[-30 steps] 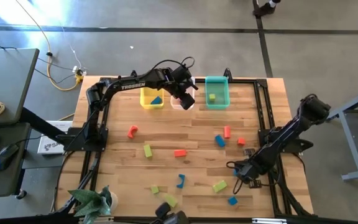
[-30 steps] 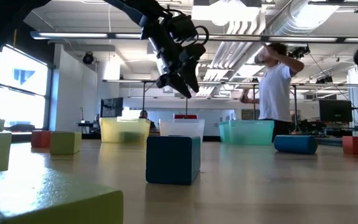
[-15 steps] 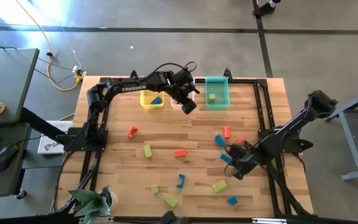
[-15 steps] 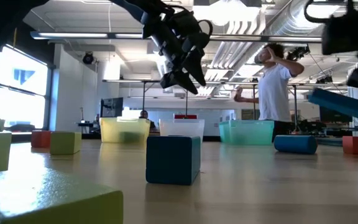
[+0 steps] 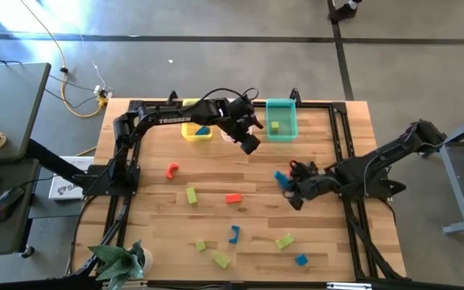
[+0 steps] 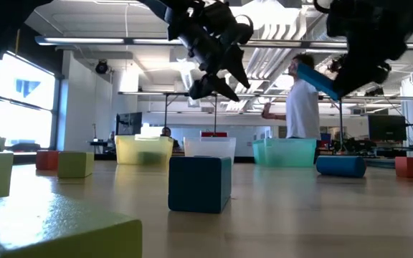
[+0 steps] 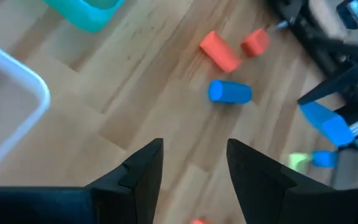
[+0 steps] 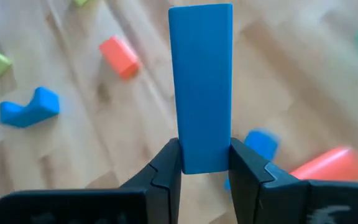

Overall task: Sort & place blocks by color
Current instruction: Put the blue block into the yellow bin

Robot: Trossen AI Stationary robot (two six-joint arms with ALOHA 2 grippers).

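My right gripper (image 8: 204, 157) is shut on a blue bar block (image 8: 201, 74) and hangs above the middle-right of the table (image 5: 288, 185); the bar shows high up in the low view (image 6: 317, 80). My left gripper (image 7: 191, 165) is open and empty, in the air just near of the clear bin (image 5: 248, 143). Loose blocks lie flat on the wood: a red arch (image 5: 171, 170), a yellow-green cube (image 5: 192, 195), a red block (image 5: 233, 197), a blue arch (image 5: 234, 234), a blue cylinder (image 7: 229, 92). A blue block (image 5: 203, 130) lies in the yellow bin, a green one (image 5: 275, 126) in the teal bin. My right gripper pinches the blue bar between its two fingers at one end (image 8: 202, 163). The fingers come slanting down from the table's right side and lie along the bar, which sticks out past them. The bar is lifted clear of the table and sits tilted (image 6: 320, 82).
Three bins stand in a row at the far edge: yellow (image 5: 185, 129), clear (image 5: 229, 137), partly under my left arm, and teal (image 5: 281, 135). More green blocks (image 5: 284, 240) and a blue cube (image 5: 300, 259) lie near the near edge. A person (image 6: 303, 100) stands beyond the table.
My right gripper has carried the blue bar up off the table and toward the far and left edges, from the near-right area to the middle-right. My left gripper has drifted a little toward the near edge, away from the bins, staying open.
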